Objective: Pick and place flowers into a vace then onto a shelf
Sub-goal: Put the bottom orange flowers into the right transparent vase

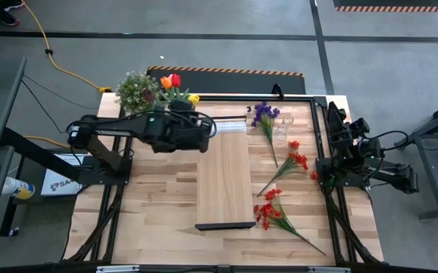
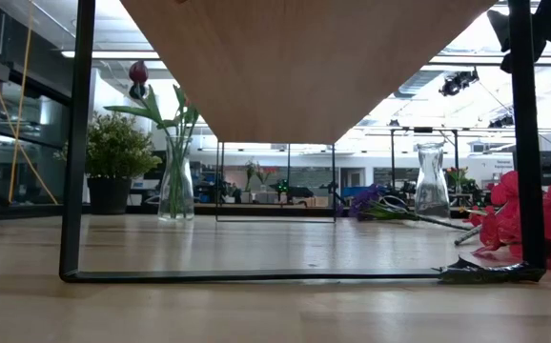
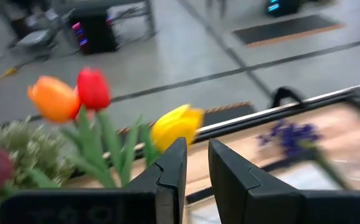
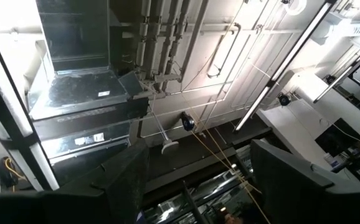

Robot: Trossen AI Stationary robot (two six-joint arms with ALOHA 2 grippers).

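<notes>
Red, orange and yellow tulips (image 3: pixel 93 93) stand stem-down in a glass vase (image 2: pixel 175 186) at the table's far left. A purple sprig (image 1: pixel 264 115) and red sprays (image 1: pixel 293 161) (image 1: pixel 273 212) lie flat on the table's right half, beside an empty glass vase (image 1: pixel 283 129). The shelf (image 1: pixel 224 178) stands in the middle on its dark frame. My left gripper (image 3: pixel 197 149) hovers in the air just right of the tulips; its fingers stand a narrow gap apart with nothing between them. My right gripper (image 4: pixel 198 174) is open at the table's right edge, pointing up at the ceiling.
A bushy potted plant (image 1: pixel 136 91) stands left of the tulip vase at the far left corner. The shelf's dark metal frame (image 2: pixel 75 191) rises from the table around the board. Bare tabletop lies left of the shelf (image 1: pixel 158 205).
</notes>
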